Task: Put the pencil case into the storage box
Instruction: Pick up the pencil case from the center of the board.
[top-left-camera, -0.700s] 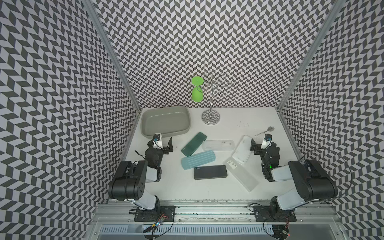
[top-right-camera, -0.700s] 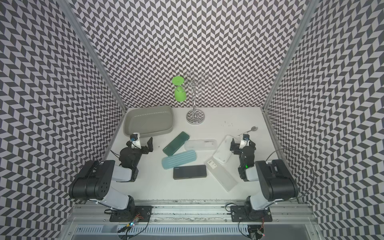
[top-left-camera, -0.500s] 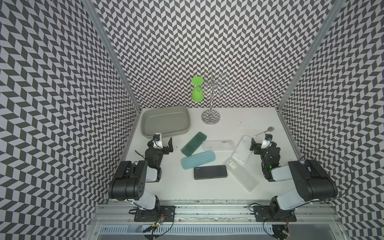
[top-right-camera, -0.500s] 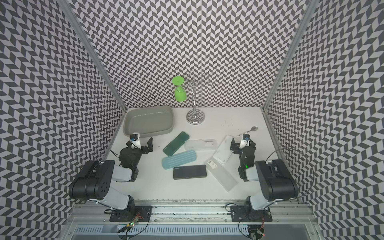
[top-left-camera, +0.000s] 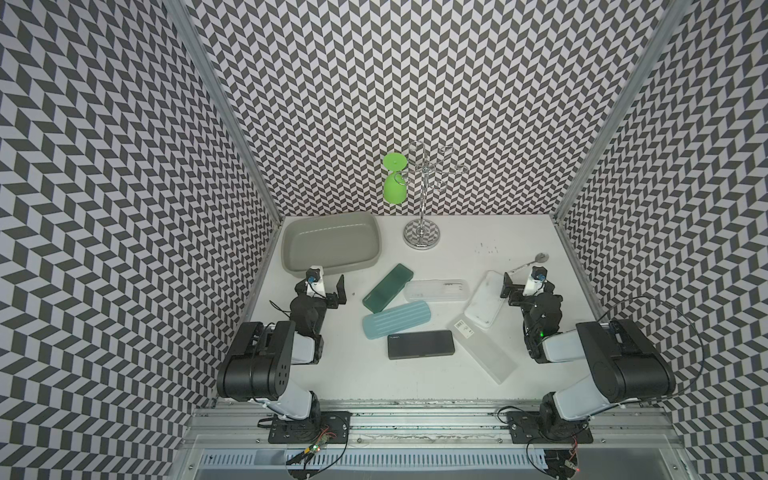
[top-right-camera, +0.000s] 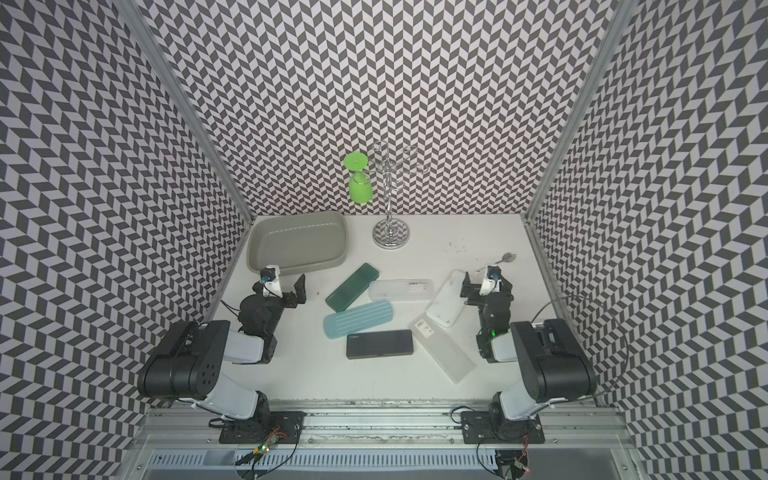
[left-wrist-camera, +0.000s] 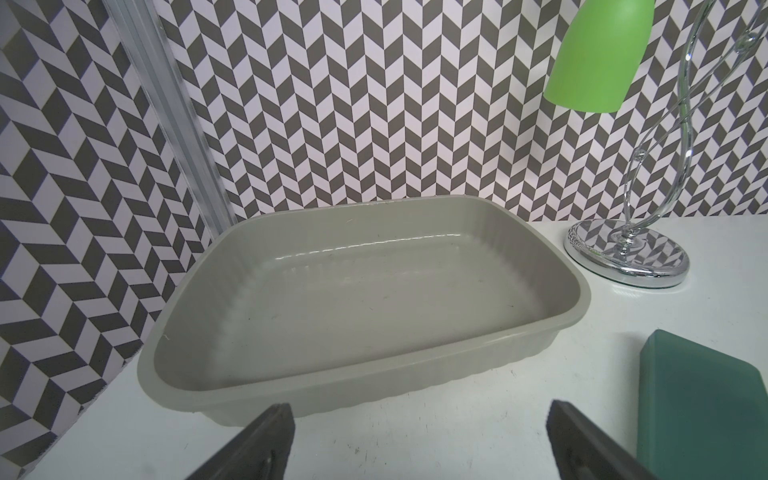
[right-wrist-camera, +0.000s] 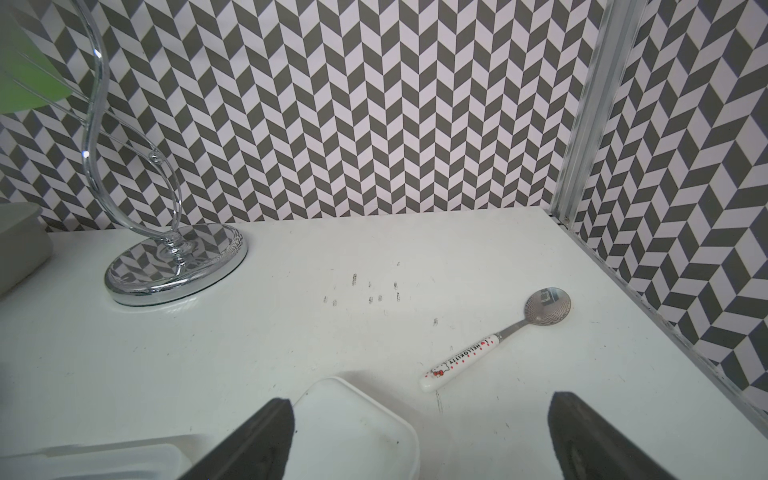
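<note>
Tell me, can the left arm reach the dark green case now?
Probably yes: the left gripper stands open close beside the dark green case, and only bare table lies between them.

Storage box (top-left-camera: 332, 245) back left, stand (top-left-camera: 420, 240) beside it, pencil cases (top-left-camera: 396, 320) in front, spoon (top-left-camera: 540, 257) right

Bright, even, diffuse light from above. Shadows under the arms are faint and soft in both top views. White surface (top-left-camera: 353, 382) is close to clipping. Thin glare streak inside the storage box (left-wrist-camera: 374, 224), and hard reflections on the chrome stand base (right-wrist-camera: 174, 266). In both wrist views the wall lines bow at the edges. Left pincer (left-wrist-camera: 419, 409) tips are slightly soft.
</note>
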